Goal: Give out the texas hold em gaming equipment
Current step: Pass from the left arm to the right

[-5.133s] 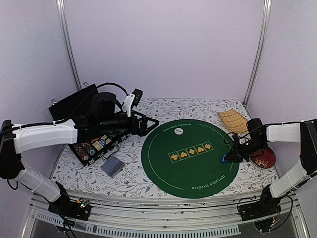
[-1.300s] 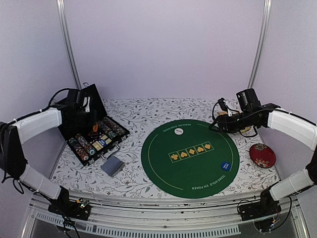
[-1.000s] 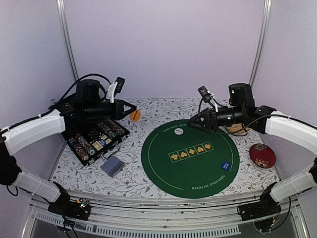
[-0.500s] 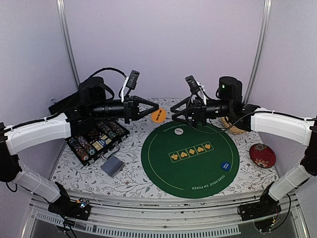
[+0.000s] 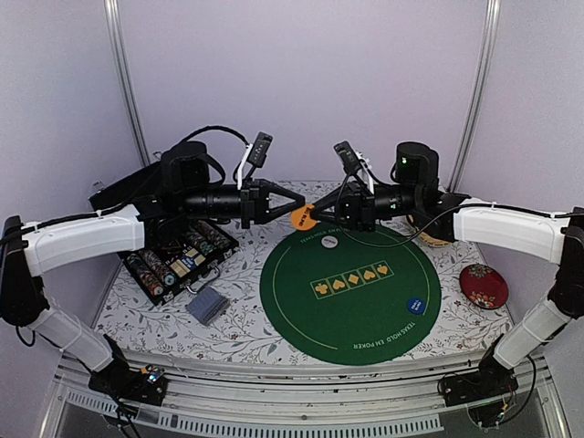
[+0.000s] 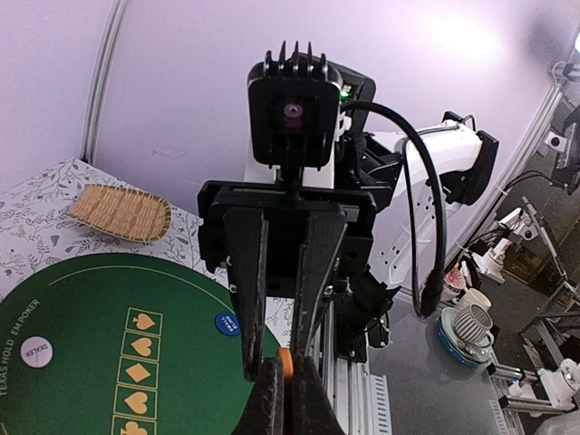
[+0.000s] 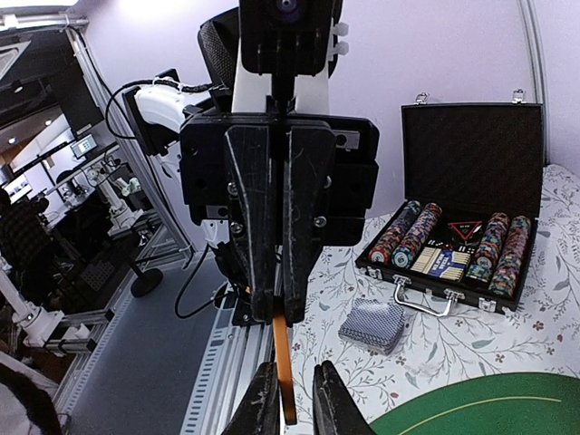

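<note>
"Where was the flat orange round marker disc (image 5: 304, 218)?"

"In the air above the 11 o'clock rim of the round green felt poker mat (image 5: 301, 310), touching nothing but the claws. The left gripper (image 5: 294, 208) reached it from 9 o'clock and was pressed tight on that side of its rim."

"And the right gripper (image 5: 321, 215)?"

"Straight opposite, in from 3 o'clock, tip to tip with the left. Its own wrist view had the disc edge-on between its fingers (image 7: 263, 403). They stood narrowly spread, with a sliver of gap on one side, so I judged it was no pinch yet."

"So what did the handover turn on?"

"The disc's face lay along the 9-to-3 line that both claws shared. Both were equally near, so the right needed only to squeeze before the left let go."
</note>
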### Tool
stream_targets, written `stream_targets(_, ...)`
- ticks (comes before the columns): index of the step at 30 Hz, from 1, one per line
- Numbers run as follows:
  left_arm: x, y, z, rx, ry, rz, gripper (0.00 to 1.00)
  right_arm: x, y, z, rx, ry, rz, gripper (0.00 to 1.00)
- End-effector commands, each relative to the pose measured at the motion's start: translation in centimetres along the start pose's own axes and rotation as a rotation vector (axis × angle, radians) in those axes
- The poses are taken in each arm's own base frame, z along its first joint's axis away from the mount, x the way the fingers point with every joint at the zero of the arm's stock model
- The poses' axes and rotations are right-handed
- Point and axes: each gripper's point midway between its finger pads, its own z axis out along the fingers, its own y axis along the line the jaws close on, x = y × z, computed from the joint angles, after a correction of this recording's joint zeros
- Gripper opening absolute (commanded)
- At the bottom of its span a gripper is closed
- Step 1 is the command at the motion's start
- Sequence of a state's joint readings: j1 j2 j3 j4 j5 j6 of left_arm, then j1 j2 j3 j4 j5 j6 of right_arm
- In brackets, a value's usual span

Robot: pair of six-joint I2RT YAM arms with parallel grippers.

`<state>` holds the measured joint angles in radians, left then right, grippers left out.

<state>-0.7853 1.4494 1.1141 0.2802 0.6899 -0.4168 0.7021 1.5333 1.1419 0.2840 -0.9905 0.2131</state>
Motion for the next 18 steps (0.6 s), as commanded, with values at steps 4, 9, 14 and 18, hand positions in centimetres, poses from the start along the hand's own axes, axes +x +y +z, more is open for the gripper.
stream_targets(4, -0.9, -1.0, 0.4, 0.033, -0.021, 0.028, 0.00, 0.0, 0.7, 0.3, -0.041, 0.013, -0.007, 0.02)
stream_targets(9, -0.7, 0.5, 0.2, -0.056, -0.015, 0.023, 0.00, 0.9, 0.5, -0.2, 0.009, 0.035, 0.001, 0.01)
stream_targets(14, 0.7, 8.8, -3.5, -0.512, 0.011, -0.076, 0.86, 7.2, -2.3, -0.8, 0.145, 0.226, 0.133, 0.01)
stream_targets(18, 3.1, 14.1, -8.6, -0.785, 0.032, -0.205, 0.94, 16.0, -2.6, -1.5, 0.120, 0.431, 0.366, 0.01)
